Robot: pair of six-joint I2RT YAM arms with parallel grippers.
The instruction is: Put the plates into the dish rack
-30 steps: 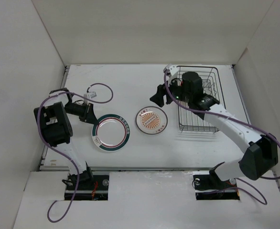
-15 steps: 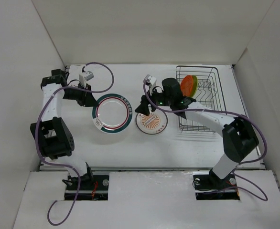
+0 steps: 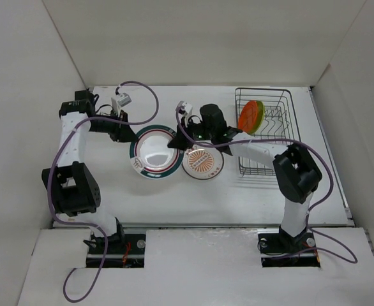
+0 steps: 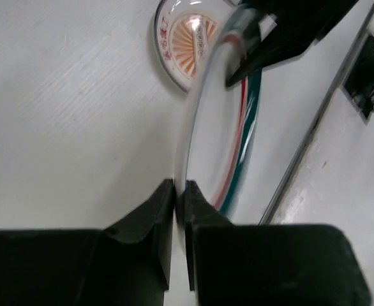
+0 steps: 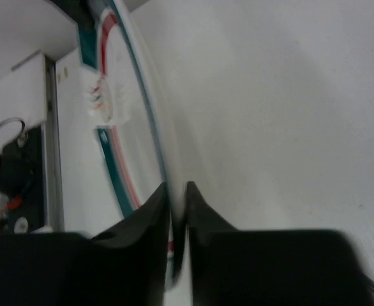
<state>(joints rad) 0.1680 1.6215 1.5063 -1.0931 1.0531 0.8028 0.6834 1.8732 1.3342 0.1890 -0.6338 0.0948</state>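
The white plate with the dark green rim (image 3: 154, 153) is tilted up off the table, held at both sides. My left gripper (image 3: 129, 134) is shut on its left rim, and my right gripper (image 3: 175, 144) is shut on its right rim. In the left wrist view the rim (image 4: 241, 137) runs up from between the pinching jaws. In the right wrist view the same rim (image 5: 113, 169) does likewise. The orange-patterned plate (image 3: 201, 162) lies flat just to the right. The orange plate (image 3: 247, 115) and the lime plate (image 3: 259, 118) stand upright in the dish rack (image 3: 267, 167).
The patterned plate lies well below the held plate's right edge. The rack stands at the table's back right, close to the right arm's forearm. White walls enclose the table on three sides. A purple cable (image 3: 145, 94) loops above the left arm.
The left gripper has lifted the green-rimmed plate and tilted it. The right gripper came left from the rack, over the patterned plate, and shut on the plate's right rim.
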